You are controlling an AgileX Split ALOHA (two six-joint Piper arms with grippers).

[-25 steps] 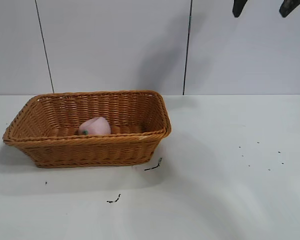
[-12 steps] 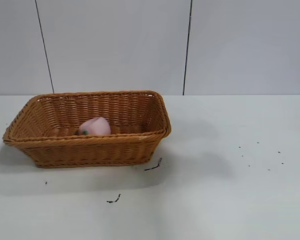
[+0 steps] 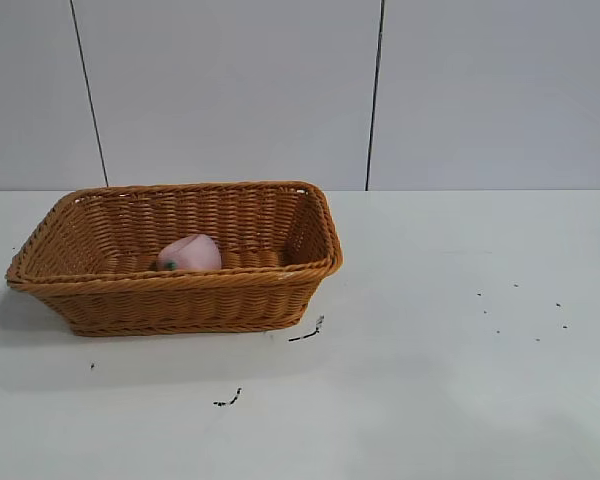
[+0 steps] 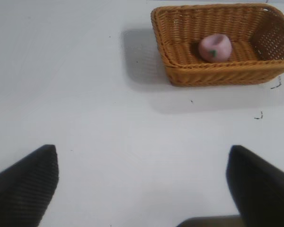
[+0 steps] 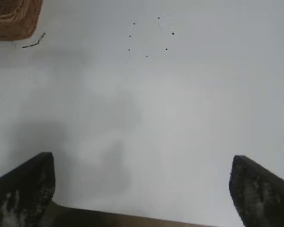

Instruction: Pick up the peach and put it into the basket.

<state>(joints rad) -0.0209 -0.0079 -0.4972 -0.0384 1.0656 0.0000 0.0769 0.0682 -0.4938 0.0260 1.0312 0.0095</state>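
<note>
Exterior view: basket [image 3: 175, 258] on the white table [image 3: 460, 380], well toward the left arm's side, long side facing the camera. Peach [image 3: 189, 253] inside the basket, resting on the woven floor close behind the near wall, green leaf mark turned toward the near rim, lower part hidden by that rim. Dark scuff marks [image 3: 307, 331] on the table just beside the basket's near corner on the right arm's side, a second short mark [image 3: 228, 400] a little farther out in front of the basket, and scattered dark specks [image 3: 520, 310] well apart from the basket toward the right arm's side. Grey panelled wall [image 3: 230, 90] behind the basket. No arm or gripper visible from this camera.

Left wrist view: left gripper [image 4: 142, 189] held above bare table, well apart from the basket, jaws spread wide with nothing between them; two dark fingertips [image 4: 23, 182] at the frame edges. Basket [image 4: 217, 75] farther off, peach [image 4: 215, 48] lying inside it near the middle of the floor, dimple and green mark visible. Same scuff marks [image 4: 276, 85] beside the basket.

Right wrist view: right gripper [image 5: 142, 189] above bare table, jaws likewise spread wide and empty, worn dark fingertips [image 5: 258, 191] at either side. Only one corner of the basket [image 5: 14, 19] showing, far from the gripper, scuff mark [image 5: 34, 42] just beside it, cluster of specks [image 5: 151, 38] farther along the table.
</note>
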